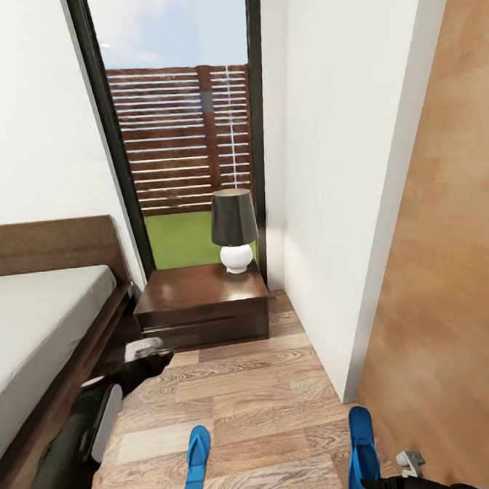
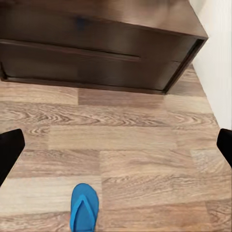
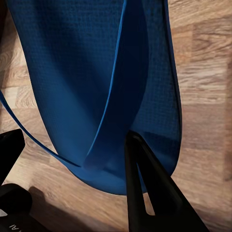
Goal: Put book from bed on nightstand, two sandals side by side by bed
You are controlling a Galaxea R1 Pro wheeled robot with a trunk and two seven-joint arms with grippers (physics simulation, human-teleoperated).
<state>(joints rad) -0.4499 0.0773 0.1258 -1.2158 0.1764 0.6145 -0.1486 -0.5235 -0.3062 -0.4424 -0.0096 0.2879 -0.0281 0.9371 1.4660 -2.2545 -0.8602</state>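
Held in your right pincer (image 3: pixel 96 188) hangs one blue sandal (image 3: pixel 96 87), tilted up off the wood-plank floor (image 1: pixel 248 397); one dark finger (image 3: pixel 145 183) is through by the thong strap. Your left pincer (image 2: pixel 116 145) hangs spread wide over bare planks, with the second sandal (image 1: pixel 196 461) lying just below it in the gap between bed and wall. Judging from this, the sandals are well apart and not yet paired, so that step is unfinished; the book is nowhere you can check, and the nightstand (image 1: pixel 204 298) top carries just the lamp (image 1: pixel 234 229). For room, you have a narrow floor strip: the bed (image 1: pixel 38 324) frame edge runs along your left arm, the white wall corner (image 1: pixel 349 383) stands close beside the right sandal, and the nightstand closes the far end.
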